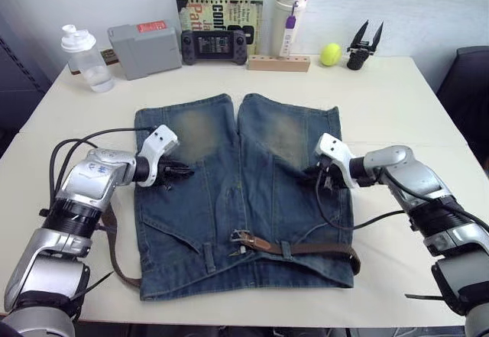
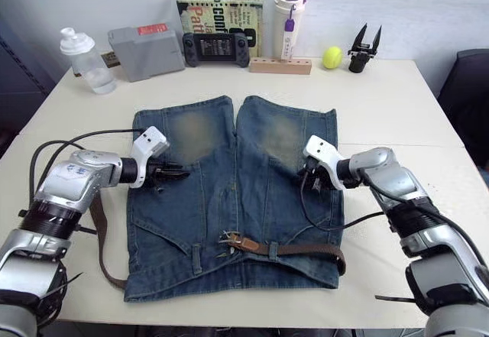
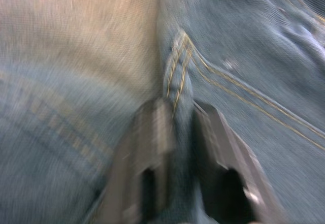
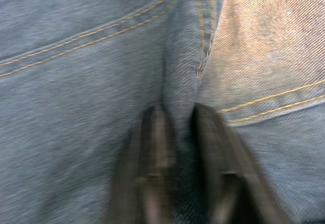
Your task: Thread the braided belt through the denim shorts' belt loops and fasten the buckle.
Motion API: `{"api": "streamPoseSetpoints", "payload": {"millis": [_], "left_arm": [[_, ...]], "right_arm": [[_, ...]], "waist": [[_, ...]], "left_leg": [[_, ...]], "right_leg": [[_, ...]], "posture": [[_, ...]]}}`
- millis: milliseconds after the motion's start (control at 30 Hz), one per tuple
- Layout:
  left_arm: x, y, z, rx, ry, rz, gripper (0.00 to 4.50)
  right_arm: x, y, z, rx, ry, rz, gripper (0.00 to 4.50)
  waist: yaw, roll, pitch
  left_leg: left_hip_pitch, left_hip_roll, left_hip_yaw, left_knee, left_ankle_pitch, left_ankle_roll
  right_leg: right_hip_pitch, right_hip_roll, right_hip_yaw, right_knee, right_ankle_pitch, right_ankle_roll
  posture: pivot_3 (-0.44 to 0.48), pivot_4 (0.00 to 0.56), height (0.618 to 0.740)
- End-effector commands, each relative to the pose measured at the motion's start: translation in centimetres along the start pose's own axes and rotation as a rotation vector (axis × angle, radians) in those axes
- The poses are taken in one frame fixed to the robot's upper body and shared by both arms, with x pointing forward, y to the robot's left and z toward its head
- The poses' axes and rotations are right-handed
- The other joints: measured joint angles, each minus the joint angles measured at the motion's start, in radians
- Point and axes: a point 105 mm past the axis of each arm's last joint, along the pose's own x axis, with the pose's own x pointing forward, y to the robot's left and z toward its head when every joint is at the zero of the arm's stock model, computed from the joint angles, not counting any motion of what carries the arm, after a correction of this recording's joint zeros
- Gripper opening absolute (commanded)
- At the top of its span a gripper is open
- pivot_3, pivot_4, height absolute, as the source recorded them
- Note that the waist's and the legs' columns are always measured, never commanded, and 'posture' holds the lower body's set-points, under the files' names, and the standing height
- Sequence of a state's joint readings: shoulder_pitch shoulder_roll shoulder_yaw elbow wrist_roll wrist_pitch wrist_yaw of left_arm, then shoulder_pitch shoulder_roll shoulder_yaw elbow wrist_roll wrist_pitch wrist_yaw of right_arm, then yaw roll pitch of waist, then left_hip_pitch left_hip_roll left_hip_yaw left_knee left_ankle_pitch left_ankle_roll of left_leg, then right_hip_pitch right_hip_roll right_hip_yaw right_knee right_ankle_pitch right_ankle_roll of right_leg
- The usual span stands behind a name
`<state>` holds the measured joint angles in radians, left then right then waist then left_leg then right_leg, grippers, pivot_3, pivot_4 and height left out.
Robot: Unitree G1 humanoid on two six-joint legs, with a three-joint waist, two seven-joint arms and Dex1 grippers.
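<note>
Left eye view shows the faded blue denim shorts lying flat on the cream desk, waistband toward the robot. The brown braided belt runs along the waistband's right half through the denim belt loops, its small silver buckle near the fly; another stretch curls off the shorts' left edge. The left tool is clenched on a fold of denim on the left leg. The right tool likewise pinches a ridge of denim at the right side seam.
</note>
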<state>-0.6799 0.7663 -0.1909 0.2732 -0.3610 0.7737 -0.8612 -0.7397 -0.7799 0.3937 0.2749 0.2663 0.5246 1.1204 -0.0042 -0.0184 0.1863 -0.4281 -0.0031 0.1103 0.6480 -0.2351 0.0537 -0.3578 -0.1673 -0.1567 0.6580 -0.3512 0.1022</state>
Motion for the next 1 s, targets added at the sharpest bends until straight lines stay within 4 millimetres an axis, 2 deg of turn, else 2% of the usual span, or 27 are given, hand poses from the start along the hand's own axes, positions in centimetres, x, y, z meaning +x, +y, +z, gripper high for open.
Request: {"api": "streamPoseSetpoints", "payload": {"millis": [33, 100, 200, 267, 367, 500, 633, 767, 900, 1000], "left_arm": [[-1.2, 0.3, 1.5, 0.003, -0.075, 0.009, 0.05], [-1.3, 1.1, 2.6, 0.019, -0.118, 0.040, 0.05], [-1.0, 3.2, 4.4, 0.057, -0.165, 0.141, 0.05], [-0.5, 4.6, 6.0, 0.090, -0.199, 0.212, 0.05], [0.6, 6.0, 7.8, 0.149, -0.216, 0.285, 0.05], [1.7, 6.6, 9.5, 0.182, -0.245, 0.345, 0.05], [2.2, 6.9, 10.6, 0.200, -0.270, 0.397, 0.05], [3.0, 7.0, 9.5, 0.194, -0.231, 0.417, 0.05], [3.0, 6.7, 9.3, 0.119, -0.277, 0.355, 1.72], [1.6, 6.6, 10.6, 0.042, -0.368, 0.301, 2.92]], "right_arm": [[-0.6, 0.2, 1.5, -0.009, -0.027, 0.004, 0.03], [-1.0, -1.4, 3.7, -0.039, -0.084, -0.077, 0.03], [-1.1, -3.7, 5.7, -0.086, -0.114, -0.180, 0.03], [-1.1, -5.6, 6.5, -0.123, -0.107, -0.263, 0.03], [-1.2, -8.1, 7.5, -0.156, -0.104, -0.372, 0.03], [-1.7, -10.5, 8.7, -0.178, -0.114, -0.517, 0.03], [-1.3, -11.4, 8.7, -0.215, -0.085, -0.590, 0.03], [-0.1, -11.2, 8.1, -0.173, -0.109, -0.594, 0.03], [0.0, -10.9, 8.1, -0.149, -0.148, -0.553, 1.80], [-1.6, -10.9, 9.4, -0.147, -0.216, -0.532, 3.09]], "waist": [[0.000, 0.000, 0.000], [-0.002, 0.000, 0.001], [-0.003, 0.000, 0.002], [-0.003, 0.000, 0.002], [-0.001, 0.000, 0.002], [-0.006, -0.001, 0.002], [-0.019, -0.002, 0.003], [-0.029, -0.002, 0.003], [-0.033, -0.002, 0.003], [-0.035, -0.002, 0.003]], "left_leg": [[0.000, 0.000, 0.000, 0.000, 0.000, 0.000], [-0.002, 0.000, 0.000, 0.000, 0.000, 0.000], [-0.005, 0.000, 0.001, 0.001, 0.002, -0.002], [-0.014, -0.001, 0.001, 0.002, 0.005, -0.001], [-0.016, -0.001, 0.002, 0.001, 0.009, 0.000], [-0.017, -0.003, 0.004, -0.001, 0.009, 0.002], [-0.018, -0.004, 0.004, -0.001, 0.009, 0.004], [-0.018, -0.004, 0.004, 0.000, 0.010, 0.004], [-0.018, -0.004, 0.004, -0.001, 0.010, 0.004], [-0.018, -0.004, 0.005, -0.001, 0.010, 0.004]], "right_leg": [[0.000, 0.000, 0.000, 0.000, 0.000, 0.000], [-0.002, 0.000, 0.000, -0.001, 0.000, 0.000], [-0.007, 0.000, 0.000, 0.001, 0.000, 0.000], [-0.017, 0.001, -0.001, 0.005, 0.000, 0.000], [-0.017, 0.003, -0.004, 0.007, 0.000, 0.000], [-0.018, 0.003, -0.006, 0.005, 0.002, 0.003], [-0.018, 0.003, -0.006, 0.004, 0.003, 0.005], [-0.018, 0.002, -0.006, 0.005, 0.003, 0.005], [-0.019, 0.003, -0.005, 0.005, 0.003, 0.005], [-0.019, 0.003, -0.005, 0.005, 0.003, 0.005]], "posture": [[0.000, 0.150, 0.697], [0.000, 0.150, 0.697], [0.000, 0.150, 0.697], [0.000, 0.150, 0.697], [0.000, 0.150, 0.697], [0.000, 0.150, 0.697], [0.000, 0.150, 0.697], [0.000, 0.150, 0.697], [0.000, 0.150, 0.697], [0.000, 0.150, 0.697]]}}
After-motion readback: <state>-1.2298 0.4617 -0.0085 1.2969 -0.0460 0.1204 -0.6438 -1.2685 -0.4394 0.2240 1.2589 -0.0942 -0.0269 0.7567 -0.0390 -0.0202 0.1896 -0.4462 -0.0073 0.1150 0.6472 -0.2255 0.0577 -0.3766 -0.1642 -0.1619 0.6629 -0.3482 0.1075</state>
